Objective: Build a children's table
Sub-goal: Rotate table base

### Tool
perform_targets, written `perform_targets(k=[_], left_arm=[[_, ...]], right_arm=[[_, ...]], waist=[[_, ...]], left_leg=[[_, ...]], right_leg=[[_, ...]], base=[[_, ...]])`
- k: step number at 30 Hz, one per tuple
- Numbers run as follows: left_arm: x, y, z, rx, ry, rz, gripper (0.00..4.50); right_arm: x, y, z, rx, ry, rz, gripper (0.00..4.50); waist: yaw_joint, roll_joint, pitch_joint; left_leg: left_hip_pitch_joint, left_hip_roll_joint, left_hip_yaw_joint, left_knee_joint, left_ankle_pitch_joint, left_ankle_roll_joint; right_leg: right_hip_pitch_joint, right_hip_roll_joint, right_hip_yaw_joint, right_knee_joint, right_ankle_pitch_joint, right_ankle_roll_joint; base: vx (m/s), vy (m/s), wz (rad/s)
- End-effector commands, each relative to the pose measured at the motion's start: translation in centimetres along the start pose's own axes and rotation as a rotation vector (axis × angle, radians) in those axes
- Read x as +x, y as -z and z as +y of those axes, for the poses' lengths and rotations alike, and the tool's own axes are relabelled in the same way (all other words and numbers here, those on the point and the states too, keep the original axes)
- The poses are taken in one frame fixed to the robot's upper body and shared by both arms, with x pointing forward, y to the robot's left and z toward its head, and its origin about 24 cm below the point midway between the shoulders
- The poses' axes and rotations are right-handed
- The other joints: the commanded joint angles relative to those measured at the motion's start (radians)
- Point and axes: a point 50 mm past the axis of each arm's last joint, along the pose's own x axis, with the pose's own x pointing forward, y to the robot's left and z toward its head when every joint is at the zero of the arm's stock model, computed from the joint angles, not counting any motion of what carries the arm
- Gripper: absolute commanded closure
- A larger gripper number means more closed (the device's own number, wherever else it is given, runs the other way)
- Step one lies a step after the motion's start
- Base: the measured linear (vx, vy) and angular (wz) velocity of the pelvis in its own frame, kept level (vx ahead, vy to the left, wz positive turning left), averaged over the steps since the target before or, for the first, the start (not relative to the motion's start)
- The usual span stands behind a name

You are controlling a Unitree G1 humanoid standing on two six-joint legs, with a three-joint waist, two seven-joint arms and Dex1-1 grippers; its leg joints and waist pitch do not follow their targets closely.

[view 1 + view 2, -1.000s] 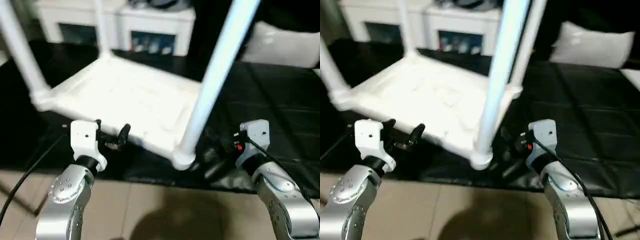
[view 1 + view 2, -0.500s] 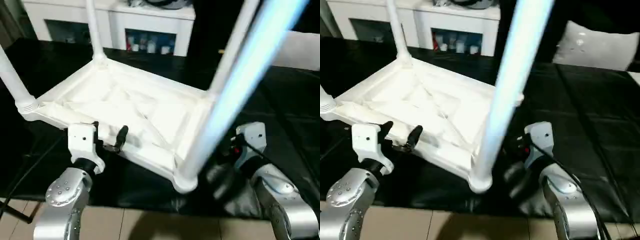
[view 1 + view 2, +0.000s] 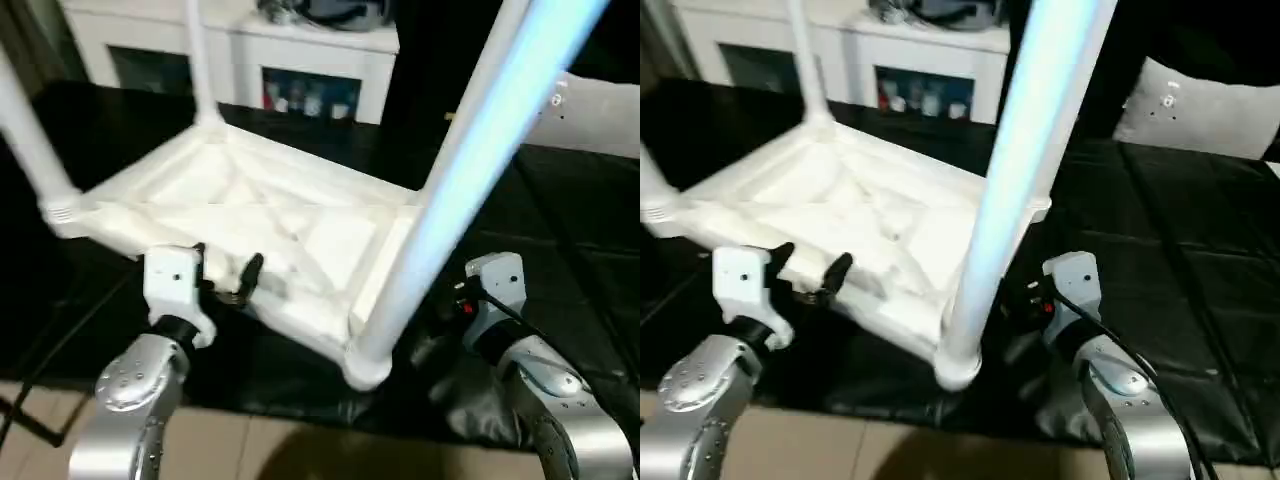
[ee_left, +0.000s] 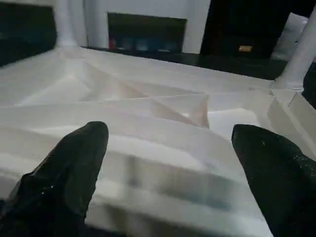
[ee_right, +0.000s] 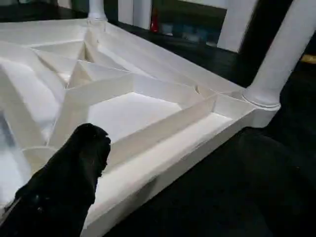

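While it lies upside down on a black-covered bench [image 3: 560, 240], the table [image 3: 250, 215] points its legs upward, long side running left to right across the head view. Just before its near edge the left gripper [image 3: 222, 270] gapes empty; the right gripper [image 3: 440, 330] waits beside the near right leg [image 3: 460, 190]. Through the left wrist, fingers [image 4: 74, 163] spread wide frame that edge, untouched. Through the right wrist, a black finger [image 5: 74, 168] stands clear of the rim, jaws wide.

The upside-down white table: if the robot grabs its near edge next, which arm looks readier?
Probably the left. The left gripper is open, its fingers straddling the children's table at its near rim. The right gripper, also open, sits beside the near corner leg, off the rim.
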Motion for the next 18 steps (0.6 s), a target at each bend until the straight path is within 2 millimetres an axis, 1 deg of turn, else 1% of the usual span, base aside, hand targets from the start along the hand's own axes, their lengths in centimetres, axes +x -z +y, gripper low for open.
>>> perform_targets(k=[1, 2, 3, 4, 5, 7, 8, 9, 10, 11, 12, 13, 14, 15, 16, 17, 18], left_arm=[[0.4, 0.1, -0.4, 0.003, 0.037, 0.024, 0.05], [0.5, 0.2, -0.4, -0.001, 0.043, 0.029, 0.05], [0.6, 0.2, -0.4, -0.005, 0.047, 0.032, 0.05], [0.7, 0.2, -0.4, -0.008, 0.053, 0.031, 0.05], [0.9, 0.1, -0.6, -0.019, 0.103, 0.018, 0.05], [1.0, 0.1, -0.9, -0.018, 0.167, 0.038, 0.05], [1.2, 0.1, -1.1, 0.003, 0.22, 0.053, 0.05], [1.4, 0.1, -1.1, 0.025, 0.261, 0.067, 0.05], [1.6, 0.0, -1.2, 0.056, 0.311, 0.077, 0.05], [1.8, -0.1, -1.2, 0.084, 0.355, 0.086, 0.05], [1.9, -0.2, -1.1, 0.106, 0.392, 0.094, 0.05], [2.2, -0.4, -1.0, 0.132, 0.436, 0.109, 0.05], [2.6, -0.6, -0.6, 0.179, 0.506, 0.14, 0.05], [2.8, -0.7, -0.4, 0.2, 0.534, 0.153, 0.05], [3.0, -0.8, -0.2, 0.224, 0.566, 0.168, 0.05], [3.2, -1.0, 0.1, 0.248, 0.593, 0.18, 0.05], [3.6, -1.3, 0.3, 0.272, 0.623, 0.189, 0.05]], right_arm=[[0.1, -0.3, -0.2, -0.021, 0.011, -0.003, 0.0], [0.1, -0.3, -0.2, -0.028, 0.008, -0.005, 0.0], [0.1, -0.4, -0.3, -0.033, 0.006, -0.006, 0.0], [0.2, -0.4, -0.3, -0.036, 0.002, -0.008, 0.0], [0.2, -0.6, -0.3, -0.05, -0.027, -0.015, 0.0], [0.2, -0.7, -0.4, -0.062, -0.06, -0.02, 0.0], [0.2, -0.9, -0.6, -0.068, -0.086, -0.022, 0.0], [0.1, -1.0, -0.8, -0.075, -0.102, -0.022, 0.0], [0.1, -1.0, -1.1, -0.094, -0.118, -0.014, 0.0], [0.0, -1.0, -1.5, -0.104, -0.135, -0.005, 0.0], [-0.1, -1.0, -1.7, -0.112, -0.149, 0.004, 0.0], [-0.2, -1.0, -2.0, -0.129, -0.172, 0.011, 0.0], [-0.6, -1.2, -2.5, -0.151, -0.214, 0.02, 0.0], [-0.7, -1.3, -2.7, -0.157, -0.232, 0.024, 0.0], [-0.9, -1.4, -2.9, -0.169, -0.251, 0.024, 0.0], [-1.1, -1.6, -3.1, -0.17, -0.266, 0.024, 0.0], [-1.3, -1.8, -3.3, -0.163, -0.289, 0.024, 0.0]], waist=[[-0.007, 0.007, -0.013], [-0.008, 0.011, -0.014], [-0.009, 0.009, -0.015], [-0.009, 0.01, -0.017], [-0.008, 0.009, -0.019], [-0.006, 0.007, -0.02], [-0.004, 0.007, -0.021], [-0.004, 0.007, -0.021], [-0.002, 0.002, -0.024], [-0.001, 0.011, -0.025], [-0.002, 0.009, -0.028], [-0.001, 0.01, -0.03], [0.002, 0.018, -0.035], [0.002, 0.015, -0.037], [0.006, 0.024, -0.043], [0.005, 0.019, -0.048], [0.007, 0.026, -0.054]], left_leg=[[-0.015, 0.046, 0.003, -0.116, -0.218, 0.034], [-0.02, 0.045, 0.0, -0.119, -0.226, 0.024], [-0.023, 0.044, 0.0, -0.12, -0.222, 0.022], [-0.028, 0.042, 0.0, -0.12, -0.204, 0.02], [-0.03, 0.041, 0.0, -0.119, -0.195, 0.021], [-0.03, 0.038, 0.002, -0.12, -0.199, 0.028], [-0.035, 0.038, 0.002, -0.121, -0.18, 0.035], [-0.035, 0.038, 0.002, -0.121, -0.179, 0.038], [-0.037, 0.038, 0.002, -0.12, -0.162, 0.046], [-0.038, 0.037, 0.001, -0.12, -0.146, 0.051], [-0.039, 0.037, 0.002, -0.118, -0.132, 0.052], [-0.041, 0.038, 0.001, -0.117, -0.117, 0.055], [-0.044, 0.036, 0.003, -0.112, -0.064, 0.064], [-0.045, 0.035, 0.005, -0.11, -0.049, 0.07], [-0.047, 0.034, 0.004, -0.105, 0.003, 0.078], [-0.05, 0.034, 0.007, -0.1, 0.067, 0.087], [-0.05, 0.033, 0.007, -0.094, 0.106, 0.095]], right_leg=[[0.03, -0.053, 0.024, -0.095, -0.419, -0.156], [0.028, -0.053, 0.026, -0.097, -0.448, -0.125], [0.029, -0.053, 0.026, -0.098, -0.446, -0.115], [0.029, -0.051, 0.027, -0.097, -0.428, -0.103], [0.029, -0.051, 0.028, -0.097, -0.418, -0.101], [0.023, -0.049, 0.029, -0.099, -0.424, -0.095], [0.023, -0.048, 0.03, -0.097, -0.403, -0.098], [0.021, -0.048, 0.03, -0.097, -0.399, -0.101], [0.023, -0.048, 0.03, -0.096, -0.391, -0.103], [0.021, -0.047, 0.03, -0.092, -0.371, -0.114], [0.022, -0.046, 0.029, -0.091, -0.348, -0.121], [0.024, -0.046, 0.029, -0.088, -0.322, -0.129], [0.026, -0.045, 0.027, -0.081, -0.236, -0.162], [0.027, -0.044, 0.026, -0.08, -0.215, -0.169], [0.03, -0.047, 0.025, -0.071, -0.149, -0.189], [0.032, -0.046, 0.023, -0.065, -0.058, -0.214], [0.033, -0.045, 0.021, -0.057, 0.0, -0.227]], base=[[-0.127, -0.022, 0.07], [-0.113, -0.018, 0.0], [-0.113, -0.018, 0.0], [-0.095, -0.018, -0.01], [-0.077, -0.023, 0.01], [-0.066, -0.023, 0.02], [0.0, 0.0, 0.0], [0.0, 0.0, 0.0], [0.0, 0.0, 0.0], [0.0, 0.0, 0.0], [0.0, 0.0, 0.0], [0.0, 0.0, 0.0], [0.0, 0.0, 0.0], [0.0, 0.0, 0.0], [0.0, 0.0, 0.0], [0.0, 0.0, 0.0], [0.0, 0.0, 0.0]])
